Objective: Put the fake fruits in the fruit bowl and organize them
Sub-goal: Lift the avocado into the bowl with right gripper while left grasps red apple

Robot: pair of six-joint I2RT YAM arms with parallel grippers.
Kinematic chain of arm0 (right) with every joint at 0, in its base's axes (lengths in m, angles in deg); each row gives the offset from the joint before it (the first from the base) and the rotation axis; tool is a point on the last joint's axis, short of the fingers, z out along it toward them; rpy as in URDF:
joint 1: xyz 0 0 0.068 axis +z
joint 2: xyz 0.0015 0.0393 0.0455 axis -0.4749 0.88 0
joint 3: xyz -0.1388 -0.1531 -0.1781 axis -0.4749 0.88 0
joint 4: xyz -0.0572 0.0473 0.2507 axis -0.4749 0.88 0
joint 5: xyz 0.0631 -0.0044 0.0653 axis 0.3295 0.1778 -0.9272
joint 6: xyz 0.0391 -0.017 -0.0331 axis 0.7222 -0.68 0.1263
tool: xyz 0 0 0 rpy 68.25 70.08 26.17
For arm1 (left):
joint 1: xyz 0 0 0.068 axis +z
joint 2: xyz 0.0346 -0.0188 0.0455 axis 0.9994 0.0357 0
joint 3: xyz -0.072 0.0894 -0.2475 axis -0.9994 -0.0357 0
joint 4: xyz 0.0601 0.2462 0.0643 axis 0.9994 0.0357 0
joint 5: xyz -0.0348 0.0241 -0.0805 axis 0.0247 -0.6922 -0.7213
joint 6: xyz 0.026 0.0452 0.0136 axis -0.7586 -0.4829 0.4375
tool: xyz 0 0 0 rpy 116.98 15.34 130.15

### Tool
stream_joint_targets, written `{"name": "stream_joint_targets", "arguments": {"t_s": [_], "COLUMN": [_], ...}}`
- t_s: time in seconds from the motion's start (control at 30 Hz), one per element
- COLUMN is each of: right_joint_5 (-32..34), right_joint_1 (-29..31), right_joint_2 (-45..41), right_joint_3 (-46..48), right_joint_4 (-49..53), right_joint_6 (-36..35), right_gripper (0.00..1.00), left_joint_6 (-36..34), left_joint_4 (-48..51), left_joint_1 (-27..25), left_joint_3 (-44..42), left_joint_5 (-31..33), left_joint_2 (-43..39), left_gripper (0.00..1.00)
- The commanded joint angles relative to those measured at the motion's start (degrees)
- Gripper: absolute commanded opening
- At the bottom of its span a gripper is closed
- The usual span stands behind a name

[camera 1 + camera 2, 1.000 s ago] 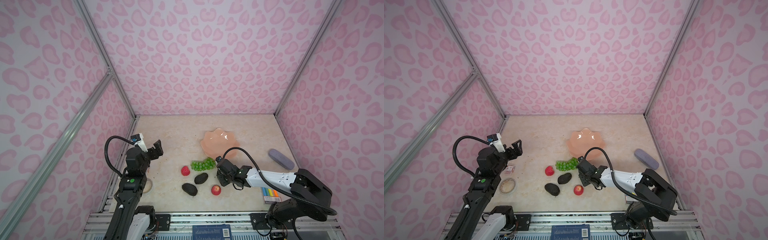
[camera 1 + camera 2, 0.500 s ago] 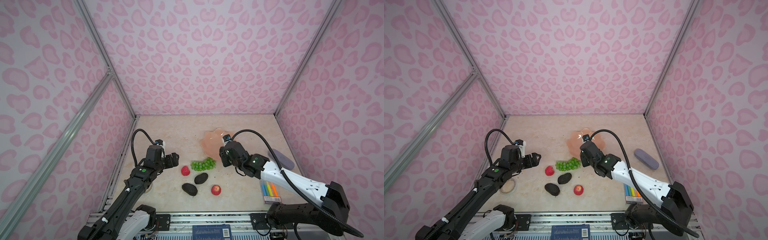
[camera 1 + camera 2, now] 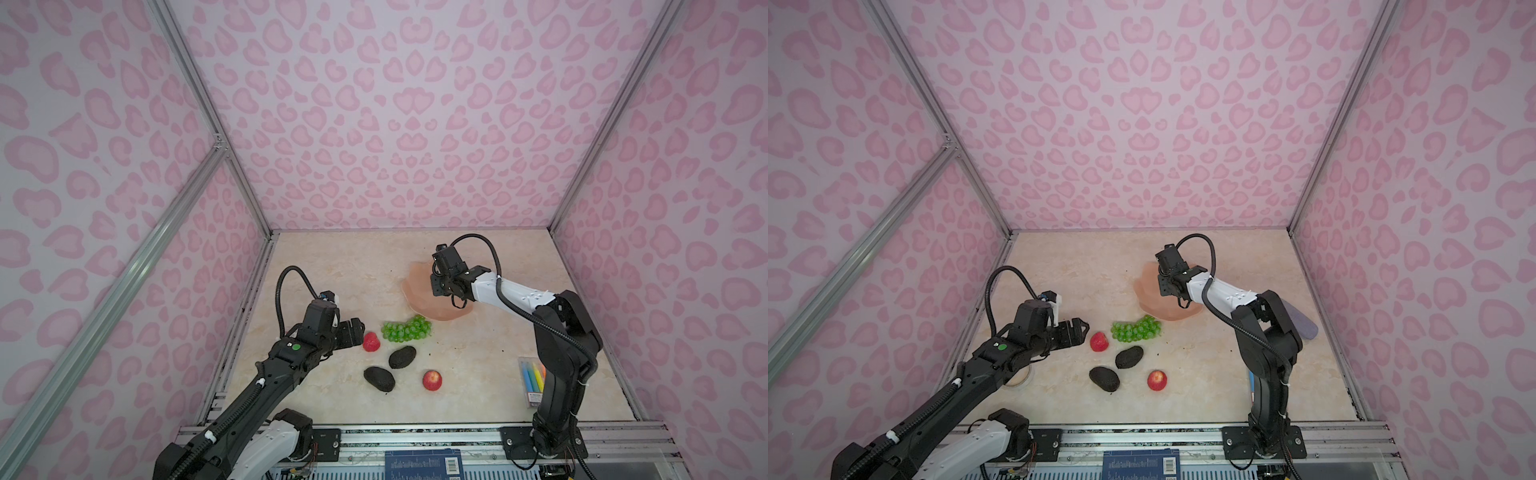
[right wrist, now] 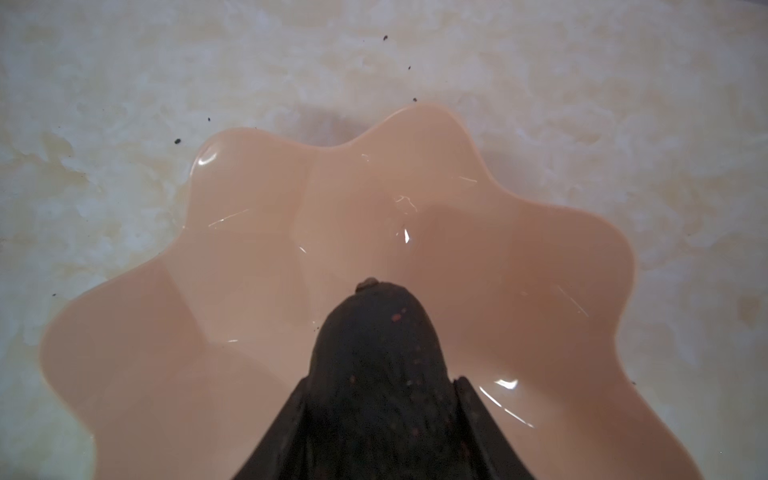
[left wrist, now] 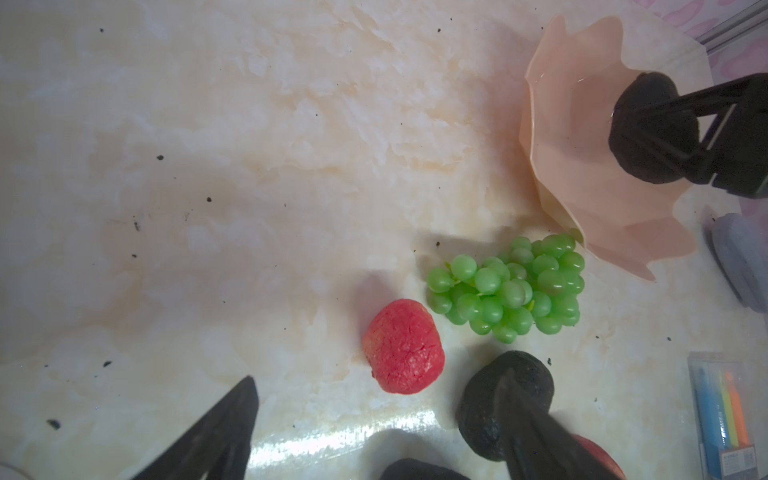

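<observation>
Marbled tabletop (image 3: pixel 332 266) carries the fruit bowl (image 4: pixel 257 249); right jaws clamp a bumpy, likely rigid avocado (image 4: pixel 374 353) by its sides, just above the bowl. Left jaws gape wide toward the strawberry (image 5: pixel 403 347), outside the bowl.

This is a robot test booth, like a little lab. Pink spotted walls (image 3: pixel 395 124) close it in on three sides. Shiny metal bars (image 3: pixel 192 83) run along the corners. Two robot arms, the left arm (image 3: pixel 266 382) and the right arm (image 3: pixel 561 345), are fixed to a metal rail (image 3: pixel 415 432) at the front. A barcode label (image 3: pixel 422 465) sits below the rail. The bench (image 3: pixel 353 270) looks like pale stone. The fake fruits (image 3: pixel 407 328) lie on it like toys.
</observation>
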Motion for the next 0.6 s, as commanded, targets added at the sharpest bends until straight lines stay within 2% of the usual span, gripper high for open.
{"name": "stream_joint_targets", "arguments": {"t_s": [0.0,0.2,0.47,0.57], "right_joint_5": [-0.34,-0.62,-2.00,-2.89], "right_joint_1": [-0.10,-0.09,-0.43,-1.05], "right_joint_2": [2.78,5.14,5.35,2.99], "right_joint_3": [-1.04,-0.91,-1.64,-0.56], "right_joint_4": [-1.85,-2.68,-2.31,-2.87], "right_joint_6": [-0.19,1.63,4.02,4.81], "right_gripper": [0.37,0.43,0.73,0.74], "left_joint_6": [1.40,1.95,1.71,1.69], "left_joint_4": [-0.30,-1.29,-3.51,-4.96], "left_joint_1": [-0.98,-2.95,-4.25,-4.72], "left_joint_3": [-0.68,-1.13,-2.02,-2.12], "left_joint_5": [0.10,0.52,1.01,1.03], "left_joint_2": [0.17,2.11,5.82,7.88], "left_gripper": [0.90,0.90,0.89,0.89]}}
